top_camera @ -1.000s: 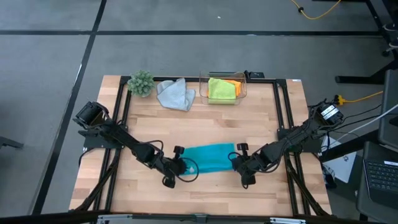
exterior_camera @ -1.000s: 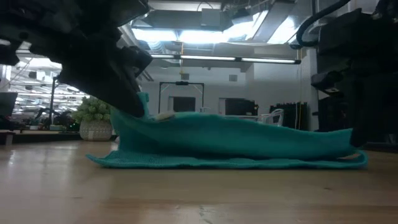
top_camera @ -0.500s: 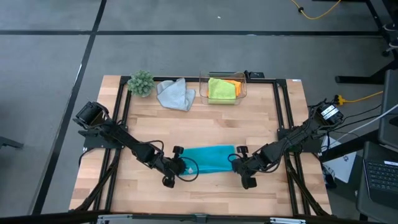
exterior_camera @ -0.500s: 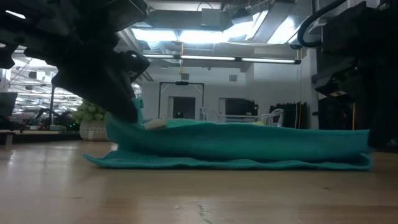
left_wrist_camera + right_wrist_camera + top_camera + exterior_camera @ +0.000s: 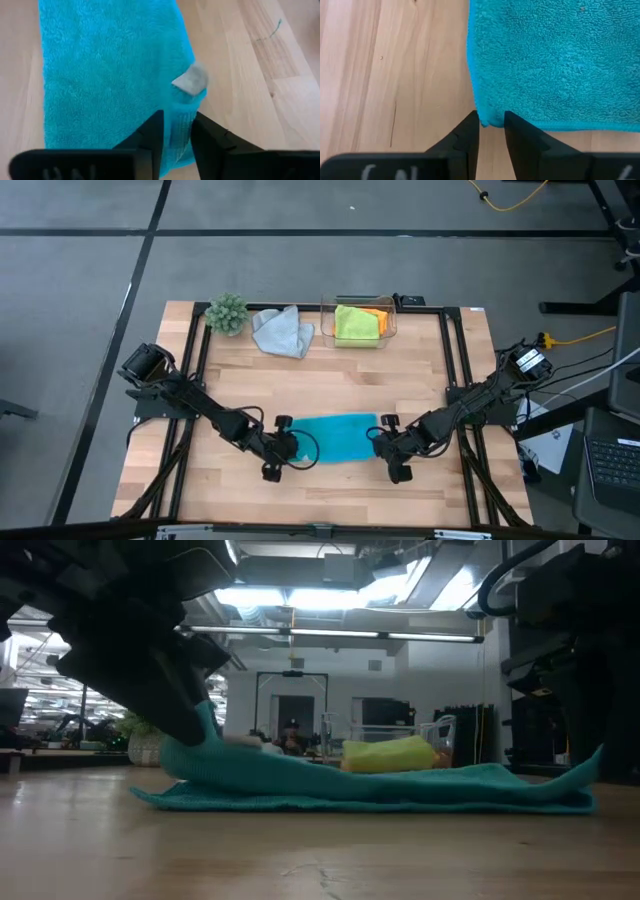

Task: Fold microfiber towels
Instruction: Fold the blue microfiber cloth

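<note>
The turquoise towel (image 5: 335, 438) lies folded in a long strip on the wooden table, between my two grippers. My left gripper (image 5: 287, 448) stands at its left end, and the cloth shows between the two fingers in the left wrist view (image 5: 177, 132). A grey tag (image 5: 191, 81) sticks out of the towel just ahead of them. My right gripper (image 5: 383, 444) is at the right end, with the towel's corner between its fingertips (image 5: 490, 124). In the low view both ends of the towel (image 5: 380, 785) curl up off the table while its middle lies flat. My left gripper has the towel's left end (image 5: 178, 117) between its two fingers, which come slanting down from the table's left. That end rises off the table to the fingers (image 5: 205, 735). The rest lies slack on the wood. How many layers it has, I cannot tell. My right gripper has the towel's right near corner (image 5: 487, 119) between its fingertips, which slant down from the table's right. The corner stands up in a thin point (image 5: 597, 755). The rest of the towel lies flat and slack.
At the table's far edge stand a small green plant (image 5: 227, 313), a crumpled light grey towel (image 5: 281, 331) and a clear box (image 5: 392, 330) holding a lime green towel (image 5: 355, 323) and an orange one (image 5: 376, 312). Black frame rails run along both sides.
The towel's upper layer, held up between my two grippers a second ago, has sunk onto the lower layer. Its middle now lies flat, and only the two ends stay raised. Both wrists have tipped slightly in place.
</note>
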You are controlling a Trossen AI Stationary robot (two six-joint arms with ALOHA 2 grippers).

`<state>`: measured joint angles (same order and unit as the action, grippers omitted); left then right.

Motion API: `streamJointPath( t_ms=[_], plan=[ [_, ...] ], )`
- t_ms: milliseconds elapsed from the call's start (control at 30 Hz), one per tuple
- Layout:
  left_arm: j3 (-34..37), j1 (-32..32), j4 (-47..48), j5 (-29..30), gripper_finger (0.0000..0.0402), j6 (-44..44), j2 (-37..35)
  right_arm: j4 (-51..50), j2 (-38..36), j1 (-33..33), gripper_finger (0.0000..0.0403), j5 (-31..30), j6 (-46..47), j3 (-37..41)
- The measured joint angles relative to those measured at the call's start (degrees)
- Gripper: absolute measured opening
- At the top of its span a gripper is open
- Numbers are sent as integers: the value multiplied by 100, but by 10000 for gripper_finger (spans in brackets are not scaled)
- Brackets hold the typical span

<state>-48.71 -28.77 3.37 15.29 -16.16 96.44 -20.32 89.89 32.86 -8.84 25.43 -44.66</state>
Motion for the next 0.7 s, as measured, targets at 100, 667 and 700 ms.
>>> streamJointPath(
  t_ms=[100, 667, 700],
  plan=[
    [0, -2, 34, 0, 97, 0, -8, -4, 0, -1, 94, 56, -7, -4],
    [-7, 0, 206, 297, 100, -18, -883, -436, -14, -21, 94, 352, -612, -595],
    [-7, 9, 222, 454, 100, -18, -896, -442, -15, -34, 94, 199, -679, -595]
  ],
)
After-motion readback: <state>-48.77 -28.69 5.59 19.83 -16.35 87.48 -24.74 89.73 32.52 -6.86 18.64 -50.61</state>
